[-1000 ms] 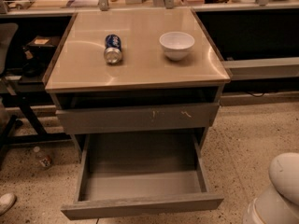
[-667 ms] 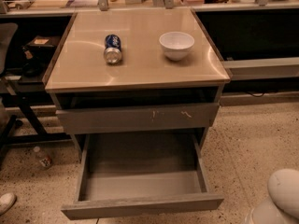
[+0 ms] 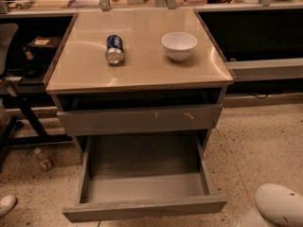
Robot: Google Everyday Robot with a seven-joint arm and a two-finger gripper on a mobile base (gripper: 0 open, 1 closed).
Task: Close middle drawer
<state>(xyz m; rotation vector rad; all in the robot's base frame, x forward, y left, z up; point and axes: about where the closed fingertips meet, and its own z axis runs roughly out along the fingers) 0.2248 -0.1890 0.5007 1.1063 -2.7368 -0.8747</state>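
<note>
The middle drawer [image 3: 144, 208] is a wide grey drawer pulled far out of the cabinet toward me. Its plain flat front faces me and its deep grey inside [image 3: 142, 171] is bare. Above it sits a grey drawer front with pale scratch marks [image 3: 139, 119], nearly flush with the cabinet. My gripper is out of view. Only a white rounded part of my arm [image 3: 279, 205] shows at the bottom right, to the right of the open drawer's front corner and apart from it.
On the beige cabinet top [image 3: 142, 74] a blue can [image 3: 114, 49] lies on its side and a white bowl [image 3: 179, 45] stands upright. A small bottle [image 3: 43, 159] and a shoe [image 3: 7, 205] lie on the speckled floor at the left. Dark desks flank the cabinet.
The white part of my arm has sunk lower in the view. The drawer stands just as far open as before.
</note>
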